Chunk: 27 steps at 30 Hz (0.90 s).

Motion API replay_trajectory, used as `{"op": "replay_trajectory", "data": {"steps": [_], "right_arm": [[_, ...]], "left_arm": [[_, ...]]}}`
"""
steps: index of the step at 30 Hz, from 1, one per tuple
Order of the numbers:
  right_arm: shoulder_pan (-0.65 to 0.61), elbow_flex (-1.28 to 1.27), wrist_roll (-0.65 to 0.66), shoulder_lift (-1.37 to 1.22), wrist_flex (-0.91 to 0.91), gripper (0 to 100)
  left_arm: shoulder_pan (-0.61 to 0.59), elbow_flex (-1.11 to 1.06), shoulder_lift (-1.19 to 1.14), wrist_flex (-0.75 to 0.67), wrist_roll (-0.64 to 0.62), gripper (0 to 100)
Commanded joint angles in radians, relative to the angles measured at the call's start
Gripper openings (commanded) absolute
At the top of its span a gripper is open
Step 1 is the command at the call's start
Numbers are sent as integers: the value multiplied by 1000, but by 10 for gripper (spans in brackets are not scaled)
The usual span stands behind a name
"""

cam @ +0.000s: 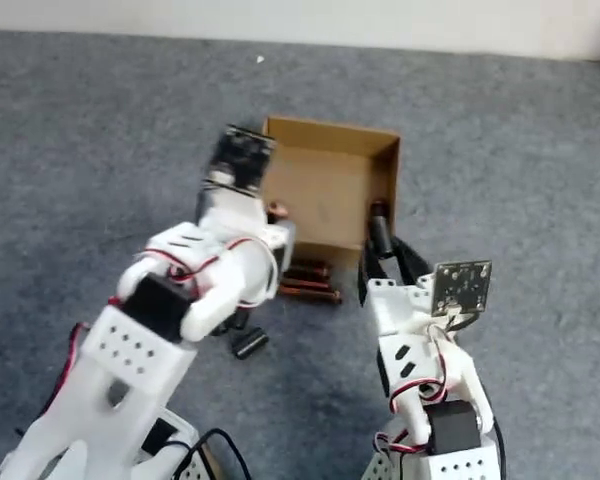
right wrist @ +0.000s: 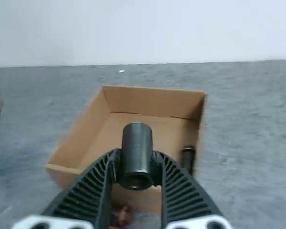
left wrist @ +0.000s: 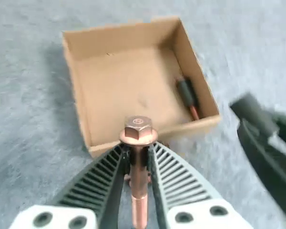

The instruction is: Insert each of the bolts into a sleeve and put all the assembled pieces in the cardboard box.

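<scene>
Your left gripper (left wrist: 138, 147) was clamped on a copper bolt (left wrist: 139, 176) by its shank, head pointing away from the wrist. Your right gripper (right wrist: 136, 160) was closed round a black sleeve (right wrist: 137, 152), bore facing the wrist, probably so the two could be mated in the air short of the box. On the desk (cam: 80, 150), the high view gave you spare bolts (cam: 305, 283) just before the box and a loose sleeve (cam: 248, 343) beside the left arm. Beyond, the cardboard box (left wrist: 119, 38) held what looked like one assembled piece (left wrist: 187, 95) along a side wall, plainest from the left wrist.
</scene>
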<state>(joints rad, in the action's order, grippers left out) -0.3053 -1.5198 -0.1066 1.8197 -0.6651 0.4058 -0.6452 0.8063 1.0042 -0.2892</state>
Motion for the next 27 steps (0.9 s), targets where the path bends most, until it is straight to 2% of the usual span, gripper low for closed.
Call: {"op": "replay_trajectory", "data": {"steps": [1, 5, 10, 13, 17, 23, 27], "right_arm": [[-71, 5, -25, 18, 38, 6], [-113, 13, -25, 18, 38, 6], [-182, 15, -21, 19, 39, 6], [-223, 36, -21, 19, 51, 5], [-271, 77, -20, 19, 68, 5], [-338, 114, -17, 16, 219, 5], [-397, 114, 55, 12, 272, 5]], "left_arm": [[-84, -12, 93, -95, -147, 6], [-136, -143, 124, -288, -226, 6], [-133, -315, 127, -537, -227, 6], [-133, -375, 127, -635, -227, 6], [-108, -394, 127, -640, -229, 6], [-88, -427, 130, -643, -227, 6], [-94, -427, 127, -643, -224, 6]]}}
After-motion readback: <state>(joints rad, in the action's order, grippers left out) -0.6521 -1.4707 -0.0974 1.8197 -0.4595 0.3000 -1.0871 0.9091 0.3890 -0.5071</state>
